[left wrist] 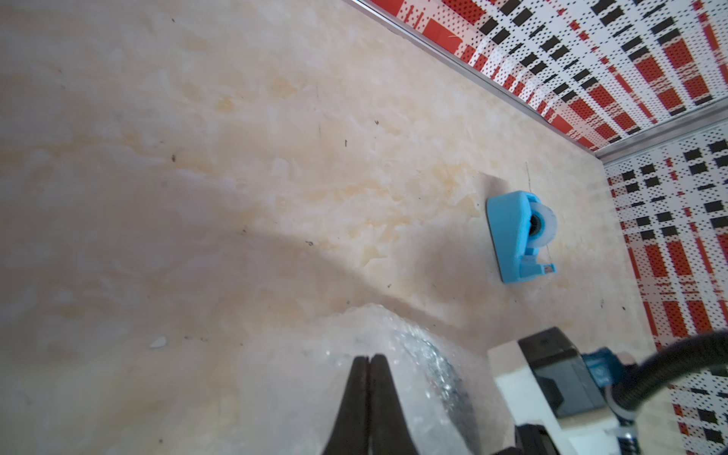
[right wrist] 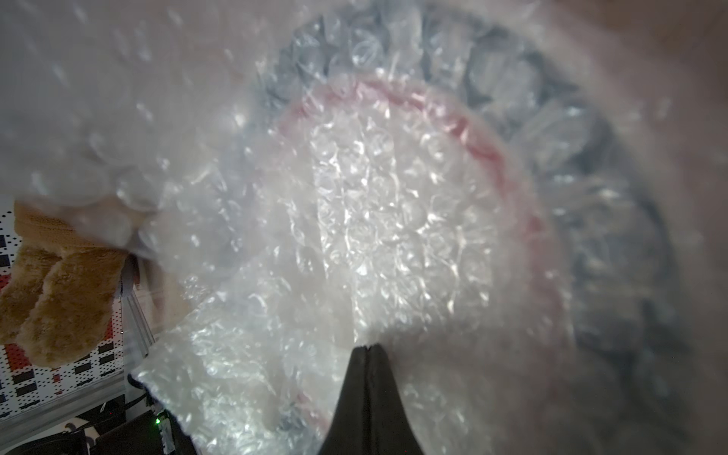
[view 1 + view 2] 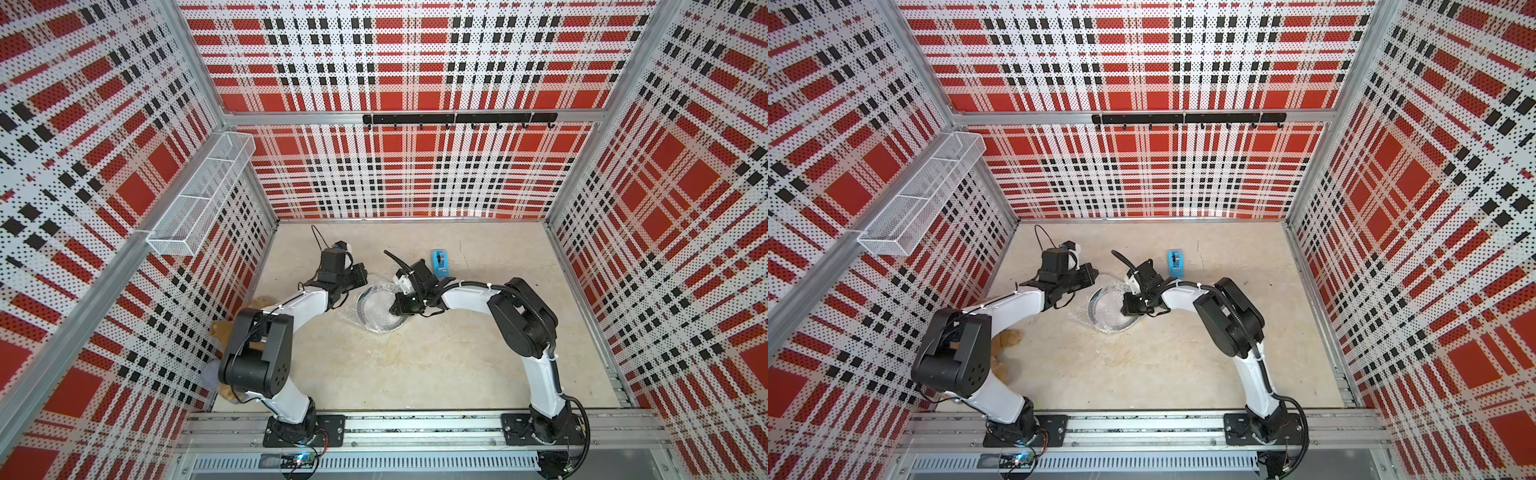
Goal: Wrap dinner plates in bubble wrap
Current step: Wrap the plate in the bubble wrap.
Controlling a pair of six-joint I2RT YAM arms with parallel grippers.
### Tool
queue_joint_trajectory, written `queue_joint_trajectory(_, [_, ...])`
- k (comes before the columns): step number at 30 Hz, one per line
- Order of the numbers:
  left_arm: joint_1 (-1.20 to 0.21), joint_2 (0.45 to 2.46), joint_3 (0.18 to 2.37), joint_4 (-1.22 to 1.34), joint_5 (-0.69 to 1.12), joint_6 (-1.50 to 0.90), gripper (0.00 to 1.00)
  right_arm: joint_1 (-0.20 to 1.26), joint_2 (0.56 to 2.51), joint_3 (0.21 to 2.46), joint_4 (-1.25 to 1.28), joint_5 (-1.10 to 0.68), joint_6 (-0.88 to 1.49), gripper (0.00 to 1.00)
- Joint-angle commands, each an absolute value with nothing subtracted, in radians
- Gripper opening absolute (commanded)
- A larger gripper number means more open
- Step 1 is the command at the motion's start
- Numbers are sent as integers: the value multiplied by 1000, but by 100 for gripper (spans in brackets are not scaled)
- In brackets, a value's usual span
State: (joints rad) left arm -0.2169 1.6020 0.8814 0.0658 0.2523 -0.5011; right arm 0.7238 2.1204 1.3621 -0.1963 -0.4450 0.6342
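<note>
While the closed right pincer (image 2: 367,348) pins bubble wrap (image 2: 374,205) onto the plate (image 3: 374,307) beneath it, the closed left pincer (image 1: 369,357) should fetch the tape dispenser (image 1: 512,236) ahead.

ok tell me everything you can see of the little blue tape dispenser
The small blue plastic tape dispenser carries a whitish roll of tape with a dark centre, and has a cutter lip at one end. It appears to stand upright on the beige tabletop, on the far side of the bubble-wrapped round plate. Only the table touches it.
</note>
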Motion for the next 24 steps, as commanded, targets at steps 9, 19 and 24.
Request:
queue_joint_trajectory(9, [-124, 1484, 708, 263, 352, -644, 0, 727, 2132, 1307, -316, -391, 634, 0])
queue_joint_trajectory(19, [-62, 1538, 695, 301, 408, -584, 0, 722, 2118, 1286, -301, -380, 647, 0])
queue_joint_trajectory(24, [66, 1699, 796, 202, 333, -610, 0, 716, 2124, 1279, -299, -390, 649, 0])
